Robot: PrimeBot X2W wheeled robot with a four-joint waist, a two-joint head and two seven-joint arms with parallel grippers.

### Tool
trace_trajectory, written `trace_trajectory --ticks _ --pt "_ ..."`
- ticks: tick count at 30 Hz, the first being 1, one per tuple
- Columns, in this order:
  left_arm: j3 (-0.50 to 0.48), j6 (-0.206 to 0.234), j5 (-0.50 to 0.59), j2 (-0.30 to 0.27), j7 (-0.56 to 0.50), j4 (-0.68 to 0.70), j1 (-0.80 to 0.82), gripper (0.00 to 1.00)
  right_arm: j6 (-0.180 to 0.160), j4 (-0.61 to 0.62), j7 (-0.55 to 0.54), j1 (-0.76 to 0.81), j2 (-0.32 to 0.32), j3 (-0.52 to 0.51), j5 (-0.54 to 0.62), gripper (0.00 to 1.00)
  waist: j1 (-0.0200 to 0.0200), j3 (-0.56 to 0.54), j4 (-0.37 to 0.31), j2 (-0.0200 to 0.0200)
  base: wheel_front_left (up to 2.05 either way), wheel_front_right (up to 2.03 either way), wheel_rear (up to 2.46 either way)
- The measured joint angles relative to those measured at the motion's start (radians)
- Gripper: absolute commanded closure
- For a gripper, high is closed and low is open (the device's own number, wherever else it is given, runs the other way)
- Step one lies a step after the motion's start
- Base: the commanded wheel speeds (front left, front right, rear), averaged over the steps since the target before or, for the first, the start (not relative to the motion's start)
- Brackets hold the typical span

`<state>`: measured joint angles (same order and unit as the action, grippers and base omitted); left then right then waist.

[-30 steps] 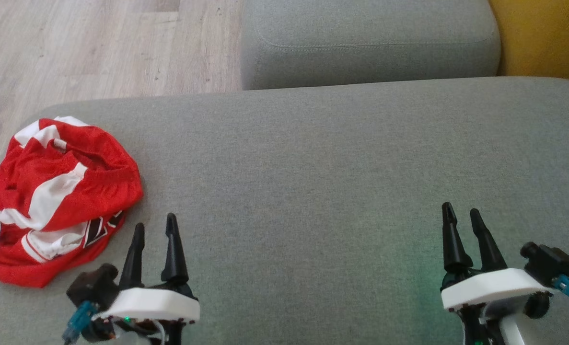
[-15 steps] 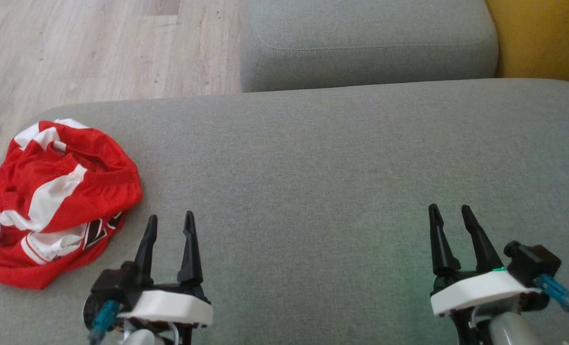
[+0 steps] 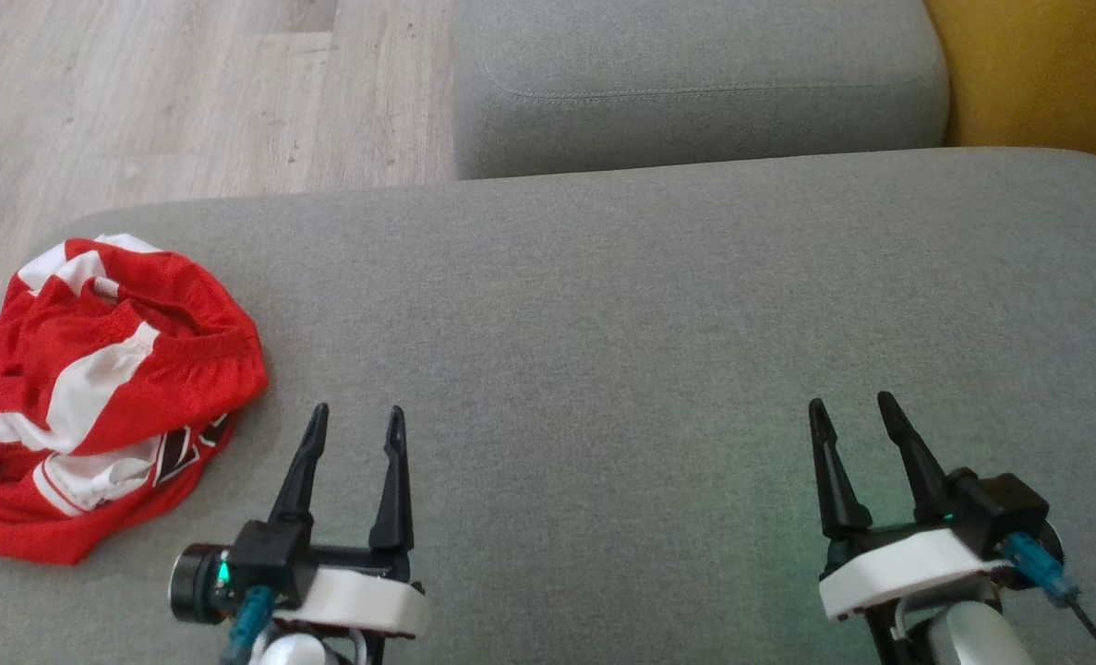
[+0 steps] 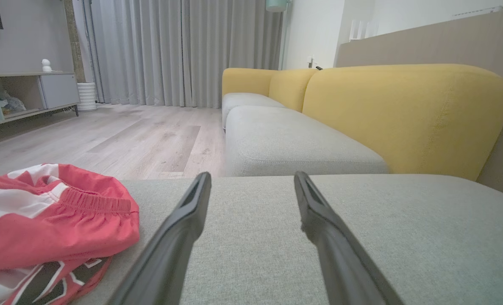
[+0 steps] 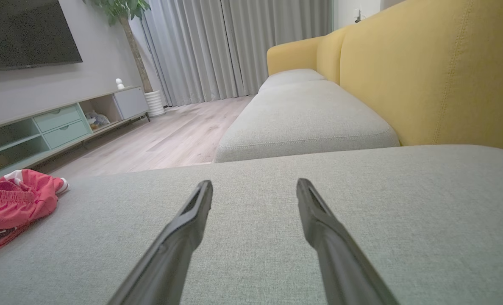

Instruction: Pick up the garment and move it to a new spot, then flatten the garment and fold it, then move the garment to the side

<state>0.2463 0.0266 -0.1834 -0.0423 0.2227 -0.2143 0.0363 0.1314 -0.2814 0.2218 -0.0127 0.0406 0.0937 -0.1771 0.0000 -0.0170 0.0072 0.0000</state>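
The red mesh sports garment, white-panelled with black lettering, lies crumpled at the left end of the grey fabric sofa cushion. Just right of it is the left tool, fingers apart, holding nothing. Far right, the right tool is likewise spread and empty.

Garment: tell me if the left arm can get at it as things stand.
Probably yes. The garment lies crumpled on the cushion just left of the open left pincer, apart from it, with nothing between them.
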Motion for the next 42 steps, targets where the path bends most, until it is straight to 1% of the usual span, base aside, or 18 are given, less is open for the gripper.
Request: trace_trajectory --ticks 5,10,31,36,42 --pt "0.013 0.000 0.070 0.000 0.018 -0.011 0.000 0.00 0.000 -0.001 0.018 0.000 0.000 0.000 0.072 0.00 0.0000 -0.005 -0.003 0.0000 0.00 0.00 0.00" --pt "0.021 0.001 0.107 -0.001 0.029 -0.014 0.000 0.00 0.000 -0.001 0.026 0.000 0.000 0.000 0.116 0.00 0.0000 -0.007 -0.002 0.0000 0.00 0.00 0.00" --pt "0.012 -0.002 0.103 -0.002 0.029 -0.077 0.027 0.00 0.000 -0.020 0.028 0.000 0.001 -0.016 0.117 0.00 0.0000 0.002 0.006 0.0000 0.00 0.00 0.00" --pt "0.013 0.018 0.105 -0.002 0.029 -0.092 0.042 0.00 0.000 -0.023 0.028 0.000 0.001 -0.025 0.117 0.00 0.0000 0.006 0.046 0.0000 0.00 0.00 0.00" --pt "0.016 0.045 0.105 -0.002 0.029 -0.090 0.046 0.00 0.000 -0.022 0.028 0.001 0.001 -0.034 0.117 0.00 0.0000 0.014 0.148 0.0000 0.00 0.00 0.00"
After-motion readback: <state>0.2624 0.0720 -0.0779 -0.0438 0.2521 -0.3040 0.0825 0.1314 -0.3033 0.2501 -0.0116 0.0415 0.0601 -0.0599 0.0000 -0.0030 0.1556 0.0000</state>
